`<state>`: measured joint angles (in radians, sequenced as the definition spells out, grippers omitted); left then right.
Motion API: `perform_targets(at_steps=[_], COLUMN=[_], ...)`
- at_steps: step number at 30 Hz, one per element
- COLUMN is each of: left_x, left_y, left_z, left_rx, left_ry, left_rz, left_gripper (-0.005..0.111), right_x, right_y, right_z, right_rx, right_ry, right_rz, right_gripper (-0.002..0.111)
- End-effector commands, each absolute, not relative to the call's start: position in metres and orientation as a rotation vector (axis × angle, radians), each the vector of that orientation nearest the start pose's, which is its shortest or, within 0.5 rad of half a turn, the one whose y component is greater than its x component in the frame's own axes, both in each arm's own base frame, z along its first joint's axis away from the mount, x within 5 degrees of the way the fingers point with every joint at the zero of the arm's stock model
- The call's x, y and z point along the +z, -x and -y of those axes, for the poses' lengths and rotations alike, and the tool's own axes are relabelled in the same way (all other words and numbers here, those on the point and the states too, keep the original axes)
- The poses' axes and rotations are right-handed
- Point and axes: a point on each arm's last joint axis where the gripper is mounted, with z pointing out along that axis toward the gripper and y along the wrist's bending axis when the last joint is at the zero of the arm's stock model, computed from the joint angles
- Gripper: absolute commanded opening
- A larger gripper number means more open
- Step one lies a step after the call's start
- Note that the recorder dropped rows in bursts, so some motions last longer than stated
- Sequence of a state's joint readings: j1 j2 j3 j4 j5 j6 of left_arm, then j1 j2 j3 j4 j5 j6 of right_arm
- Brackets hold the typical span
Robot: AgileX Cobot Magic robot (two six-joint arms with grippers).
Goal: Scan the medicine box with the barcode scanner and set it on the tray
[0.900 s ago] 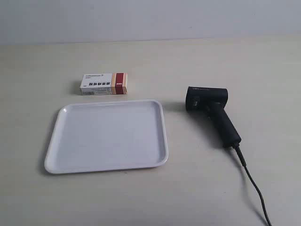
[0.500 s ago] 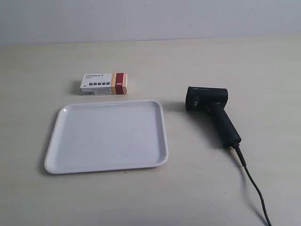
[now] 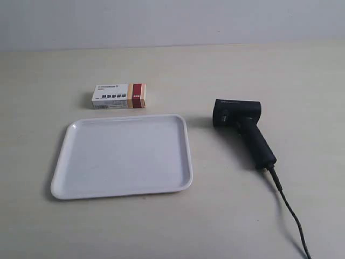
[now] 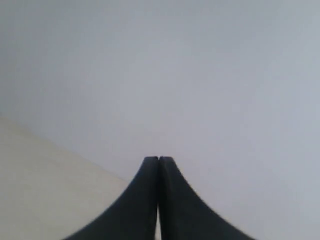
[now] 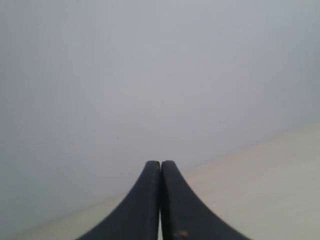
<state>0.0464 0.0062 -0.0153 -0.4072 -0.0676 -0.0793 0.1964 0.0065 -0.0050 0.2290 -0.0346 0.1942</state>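
Observation:
The medicine box (image 3: 119, 96), white with a dark red and tan band at one end, lies flat on the table just behind the tray (image 3: 67, 162). The white tray holds nothing. To its right the black barcode scanner (image 3: 242, 129) lies on its side, its cable (image 3: 291, 216) trailing off the bottom edge. Neither arm shows in the exterior view. My left gripper (image 4: 159, 159) is shut with nothing between its black fingers and faces a grey wall. My right gripper (image 5: 160, 162) is likewise shut and holds nothing, with wall and a strip of table beyond it.
The beige table (image 3: 215, 70) runs back to a pale grey wall (image 3: 172, 21). Bare tabletop lies between the tray and the scanner and along the front edge.

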Motion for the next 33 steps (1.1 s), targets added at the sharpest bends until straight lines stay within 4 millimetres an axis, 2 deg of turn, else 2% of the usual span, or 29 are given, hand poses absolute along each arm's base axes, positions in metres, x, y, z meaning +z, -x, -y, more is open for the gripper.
perform_targets(at_steps=[1, 4, 6, 10, 12, 14, 18, 19, 20, 21, 22, 23, 24, 26, 28, 30, 33], left_x=[0.268, 0.298, 0.311, 0.325, 0.326, 0.322, 0.307, 0.298, 0.297, 0.284, 0.276, 0.261, 0.254, 0.237, 0.222, 0.218, 0.220], left_y=[-0.045, -0.051, -0.068, -0.122, -0.153, -0.190, -0.253, -0.281, -0.292, -0.314, -0.324, -0.341, -0.349, -0.370, -0.391, -0.400, -0.413], left_z=[-0.006, -0.007, -0.008, -0.007, -0.003, 0.007, 0.041, 0.063, 0.071, 0.089, 0.095, 0.108, 0.112, 0.121, 0.128, 0.133, 0.144], left_rx=[-0.366, -0.311, -0.289, -0.240, -0.242, -0.225, -0.196, -0.157, -0.132, -0.095, -0.088, -0.075, -0.055, -0.024, -0.018, -0.030, -0.131], left_ry=[0.383, 0.344, 0.342, 0.322, 0.300, 0.207, -0.118, -0.378, -0.510, -0.768, -0.838, -0.934, -0.976, -1.014, -1.057, -1.188, -1.388], left_rz=[-1.198, -1.180, -1.247, -1.498, -1.649, -1.835, -2.151, -2.246, -2.265, -2.292, -2.299, -2.280, -2.258, -2.212, -2.226, -2.234, -2.244], left_gripper=[0.000, 0.000, 0.000, 0.000, 0.000, 0.000, 0.000, 0.000, 0.000, 0.000, 0.000, 0.000, 0.003, 0.020, 0.052, 0.065, 0.069], right_x=[0.222, 0.225, 0.225, 0.222, 0.219, 0.216, 0.211, 0.209, 0.209, 0.207, 0.207, 0.206, 0.206, 0.206, 0.206, 0.206, 0.206], right_y=[-0.054, -0.054, -0.054, -0.060, -0.062, -0.064, -0.066, -0.066, -0.066, -0.066, -0.066, -0.066, -0.066, -0.066, -0.066, -0.066, -0.066], right_z=[-0.009, -0.009, -0.009, -0.010, -0.011, -0.012, -0.013, -0.014, -0.014, -0.014, -0.014, -0.014, -0.015, -0.015, -0.015, -0.015, -0.014], right_rx=[0.519, 0.521, 0.520, 0.510, 0.506, 0.502, 0.499, 0.498, 0.499, 0.499, 0.499, 0.499, 0.499, 0.499, 0.499, 0.500, 0.495], right_ry=[-0.195, -0.193, -0.194, -0.197, -0.199, -0.200, -0.200, -0.199, -0.199, -0.197, -0.197, -0.197, -0.196, -0.196, -0.196, -0.198, -0.192], right_rz=[-1.393, -1.387, -1.397, -1.469, -1.512, -1.555, -1.611, -1.632, -1.639, -1.655, -1.661, -1.665, -1.667, -1.672, -1.672, -1.670, -1.664], right_gripper=[0.000, 0.000, 0.000, 0.000, 0.000, 0.000, 0.000, 0.000, 0.000, 0.000, 0.000, 0.000, 0.000, 0.000, 0.000, 0.000, 0.000])
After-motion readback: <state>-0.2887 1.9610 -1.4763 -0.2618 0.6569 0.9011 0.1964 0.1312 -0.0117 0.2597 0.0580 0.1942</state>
